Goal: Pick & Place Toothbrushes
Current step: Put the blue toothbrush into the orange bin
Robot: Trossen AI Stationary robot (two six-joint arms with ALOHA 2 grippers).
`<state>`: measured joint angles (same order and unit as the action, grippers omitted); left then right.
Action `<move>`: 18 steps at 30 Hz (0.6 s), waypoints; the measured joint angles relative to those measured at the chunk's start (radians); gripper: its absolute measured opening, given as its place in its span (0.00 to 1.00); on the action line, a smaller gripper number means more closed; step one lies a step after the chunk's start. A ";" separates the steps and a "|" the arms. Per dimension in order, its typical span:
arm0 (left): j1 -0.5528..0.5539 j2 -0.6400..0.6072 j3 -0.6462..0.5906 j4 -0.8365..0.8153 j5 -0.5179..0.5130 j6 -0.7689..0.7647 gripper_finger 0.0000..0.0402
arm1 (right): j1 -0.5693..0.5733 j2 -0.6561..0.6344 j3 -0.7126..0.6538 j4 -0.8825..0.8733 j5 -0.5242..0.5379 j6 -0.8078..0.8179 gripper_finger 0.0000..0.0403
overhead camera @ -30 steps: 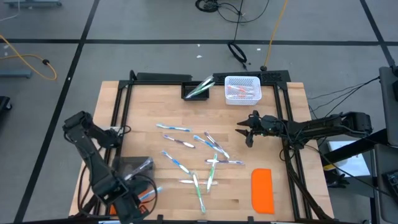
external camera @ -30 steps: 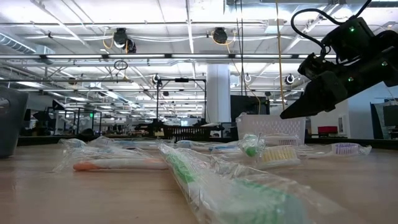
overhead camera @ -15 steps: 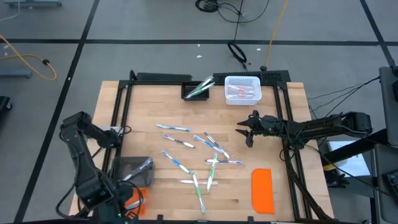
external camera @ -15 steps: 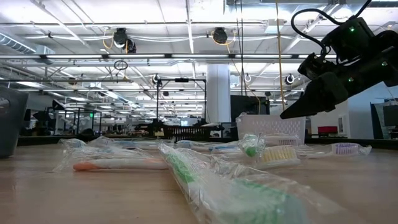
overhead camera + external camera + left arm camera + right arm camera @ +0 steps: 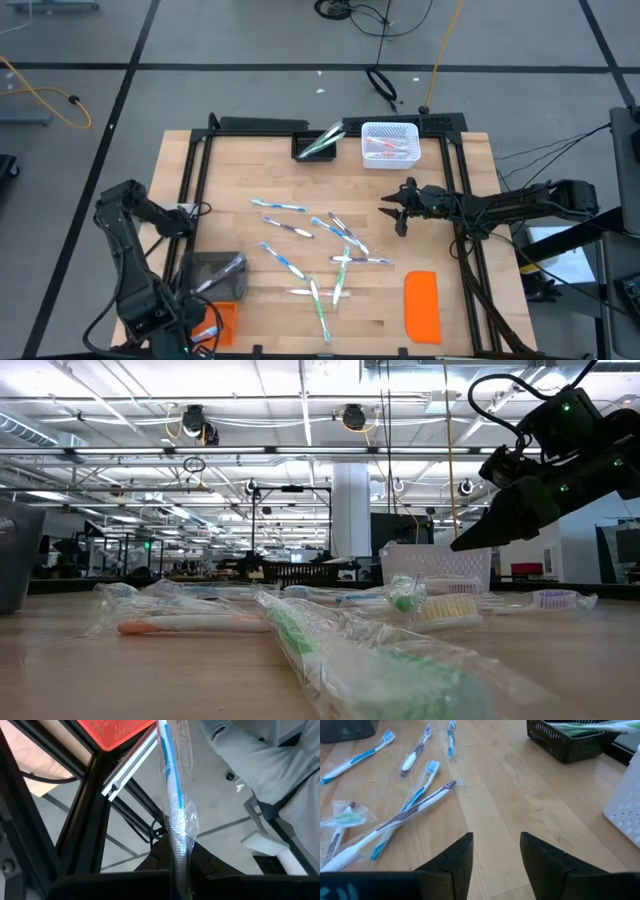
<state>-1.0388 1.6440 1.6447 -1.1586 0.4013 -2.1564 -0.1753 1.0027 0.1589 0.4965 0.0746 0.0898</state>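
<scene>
Several wrapped toothbrushes (image 5: 320, 250) lie loose on the wooden table's middle; the right wrist view shows them as well (image 5: 415, 805). My left gripper (image 5: 203, 335) is at the near left corner, above an orange basket (image 5: 222, 322), shut on a blue toothbrush in a clear wrapper (image 5: 172, 795). My right gripper (image 5: 396, 213) hovers open over the table's right part, beside the loose toothbrushes, with nothing between its fingers (image 5: 495, 851). My left gripper pinches one end of the wrapped blue toothbrush (image 5: 179, 855) between its two fingers. The toothbrush sticks out ahead of the fingers, along them, lifted clear, with its free end near the orange basket's rim (image 5: 117, 730). Which end is held I cannot tell.
A black basket (image 5: 318, 145) with green toothbrushes and a white basket (image 5: 388, 143) stand at the far edge. An orange lid (image 5: 421, 305) lies near right. A grey clear container (image 5: 212, 272) stands by the orange basket. A person's grey clothing (image 5: 270, 765) shows beyond the table.
My left gripper has moved toward the table's near left corner with the blue toothbrush, rising a little and rolling its wrist; the orange basket beneath it now shows more. My right gripper has kept still.
</scene>
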 joint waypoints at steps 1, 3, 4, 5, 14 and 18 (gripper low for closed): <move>-0.002 0.001 0.000 0.001 -0.002 0.000 0.02 | 0.000 0.000 0.000 0.000 0.000 0.000 0.39; -0.004 0.005 0.000 0.001 -0.002 0.000 0.02 | 0.000 0.000 0.000 0.000 0.000 0.000 0.39; -0.006 0.005 0.000 0.001 -0.002 0.000 0.02 | 0.000 0.000 0.000 0.000 0.001 0.000 0.38; -0.007 0.005 0.000 0.001 -0.007 0.000 0.02 | 0.000 0.000 0.000 0.000 0.001 -0.001 0.38; -0.007 0.005 -0.033 0.003 0.009 0.003 0.02 | 0.000 0.000 0.000 0.000 0.001 -0.005 0.39; -0.003 0.005 -0.064 0.007 0.015 -0.001 0.02 | 0.000 0.000 0.000 0.000 0.002 -0.005 0.39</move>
<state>-1.0421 1.6493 1.5807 -1.1515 0.4163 -2.1572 -0.1753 1.0027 0.1589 0.4961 0.0761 0.0853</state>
